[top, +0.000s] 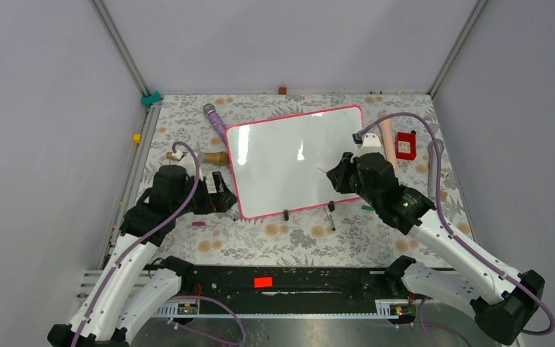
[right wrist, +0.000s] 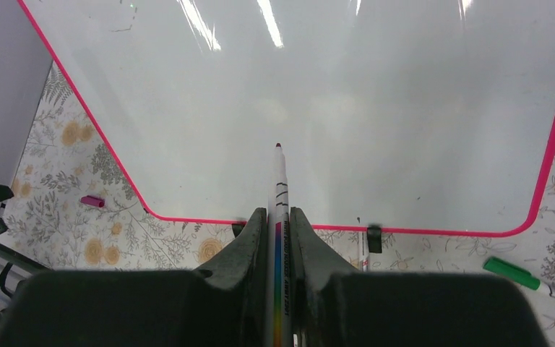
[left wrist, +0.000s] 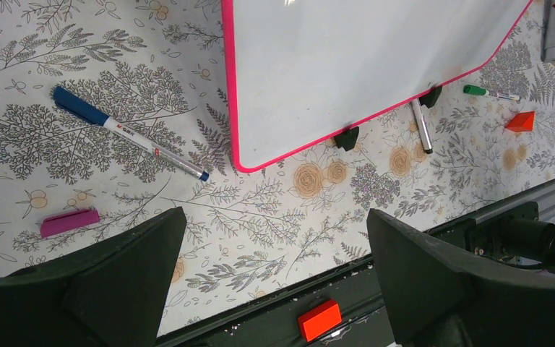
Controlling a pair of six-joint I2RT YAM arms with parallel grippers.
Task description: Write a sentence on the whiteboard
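The whiteboard [top: 289, 159] lies tilted on the floral table, with a pink-red frame and a glossy white face. It also shows in the left wrist view [left wrist: 361, 58] and the right wrist view [right wrist: 347, 101]. No sentence shows on it, only faint specks. My right gripper [top: 338, 173] is over the board's right part and shut [right wrist: 279, 214] on a white marker [right wrist: 280, 181] with a rainbow stripe. Its dark tip points at the board's lower middle; I cannot tell if it touches. My left gripper [top: 220, 194] is open and empty [left wrist: 274, 217] just off the board's near left corner.
A blue pen [left wrist: 126, 134] and a pink cap [left wrist: 69, 222] lie left of the board. A black-capped marker [left wrist: 421, 126], a green marker [left wrist: 488, 92] and an orange wedge [left wrist: 522, 121] lie near its front edge. A red box [top: 405, 145] and a purple roll [top: 215, 121] flank it.
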